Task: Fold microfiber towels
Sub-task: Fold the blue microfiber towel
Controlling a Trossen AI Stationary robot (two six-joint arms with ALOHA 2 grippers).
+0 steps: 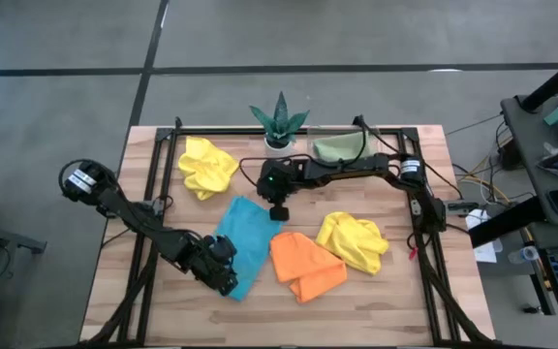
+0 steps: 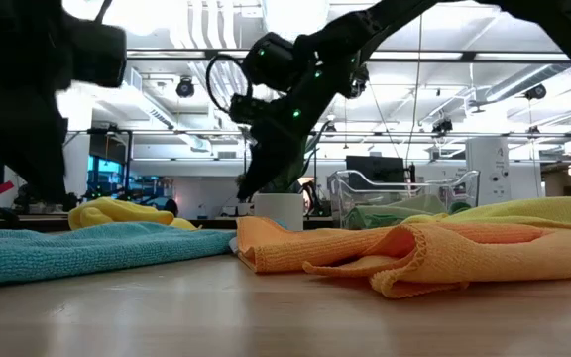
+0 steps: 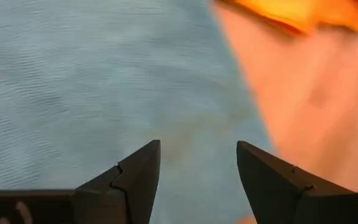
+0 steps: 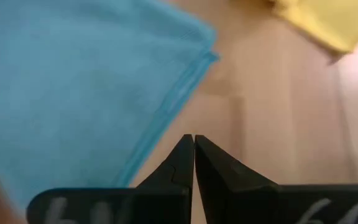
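Wood-slat table (image 1: 395, 291). Blue towel (image 1: 243, 240), flat, fine-ribbed weave, centre-left. Orange towel (image 1: 303, 265) rumpled at its 3 o'clock. Left gripper (image 1: 229, 278) spread over blue's near edge. Right gripper (image 1: 279, 212) pressed together, empty, beside blue's far corner.

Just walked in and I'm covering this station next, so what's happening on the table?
Two arms are working on the blue towel. The open left gripper hovers over its near end; the shut right gripper hangs above bare table by its far edge. Neither holds anything. The orange towel and other towels lie crumpled.
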